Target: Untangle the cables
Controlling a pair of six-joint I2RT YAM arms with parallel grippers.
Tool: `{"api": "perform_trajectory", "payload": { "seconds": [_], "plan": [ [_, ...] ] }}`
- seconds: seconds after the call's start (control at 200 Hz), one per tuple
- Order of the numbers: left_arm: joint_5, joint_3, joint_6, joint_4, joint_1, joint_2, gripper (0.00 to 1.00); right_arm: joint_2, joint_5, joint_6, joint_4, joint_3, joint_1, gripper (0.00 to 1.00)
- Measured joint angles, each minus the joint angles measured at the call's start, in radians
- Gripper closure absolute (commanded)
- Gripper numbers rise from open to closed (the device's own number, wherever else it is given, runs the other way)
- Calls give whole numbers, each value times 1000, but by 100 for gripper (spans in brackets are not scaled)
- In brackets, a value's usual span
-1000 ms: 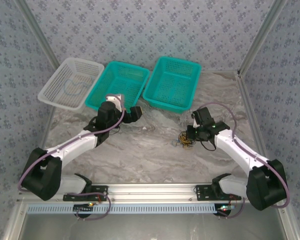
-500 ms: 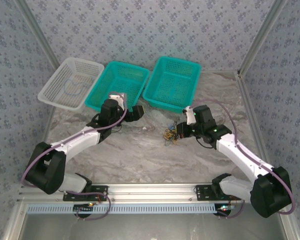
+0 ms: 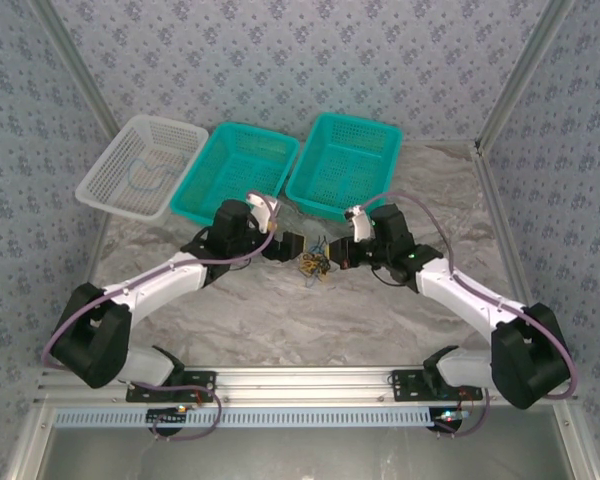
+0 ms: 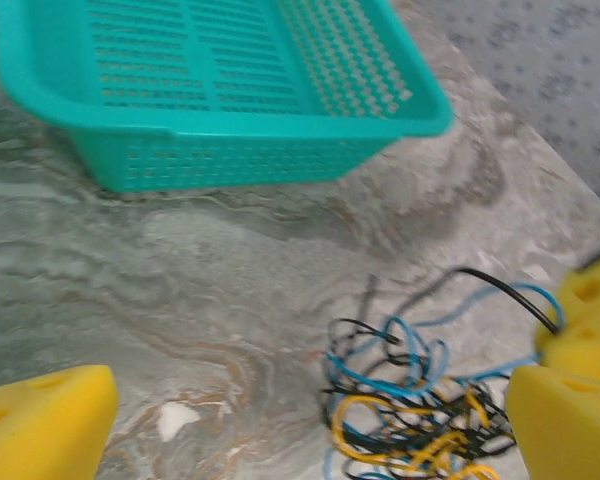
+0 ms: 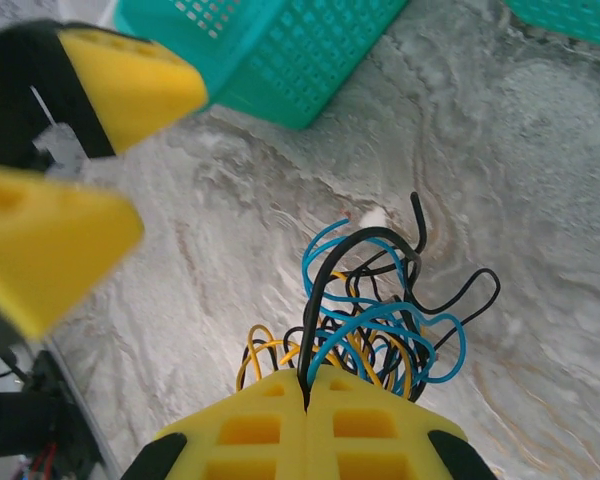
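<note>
Tangled blue, black, yellow cables (image 3: 313, 264)

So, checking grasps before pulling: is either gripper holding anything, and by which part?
Right gripper is shut on the cables, pinching a black strand at the tangle's edge. Left gripper is open, empty.

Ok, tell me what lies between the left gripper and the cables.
Just bare marble tabletop, no object. The right wrist view shows it best: the open left gripper hangs apart from the cables, which the right gripper pinches.
</note>
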Motion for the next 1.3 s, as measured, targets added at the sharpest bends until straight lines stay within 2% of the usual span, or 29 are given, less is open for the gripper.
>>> {"api": "perform_trajectory", "payload": {
  "seconds": [0.27,0.54,0.755,0.984,1.064,1.179,1.304],
  "plan": [
    [133,-13,76,55,-36,16,0,18,-46,76,100,21,4,100],
    [90,-22,203,161,-143,105,0,61,-83,134,152,38,4,100],
    [47,-21,259,304,-159,208,1,94,-83,216,190,39,4,100],
    [37,-21,295,392,-169,279,12,97,-77,260,183,50,3,100],
    [32,-20,292,411,-169,279,20,97,-77,259,177,60,4,100],
    [19,-20,288,446,-169,279,38,97,-77,260,175,69,4,100],
    [12,-20,266,474,-169,286,47,97,-70,272,175,69,3,100]
  ]
}}
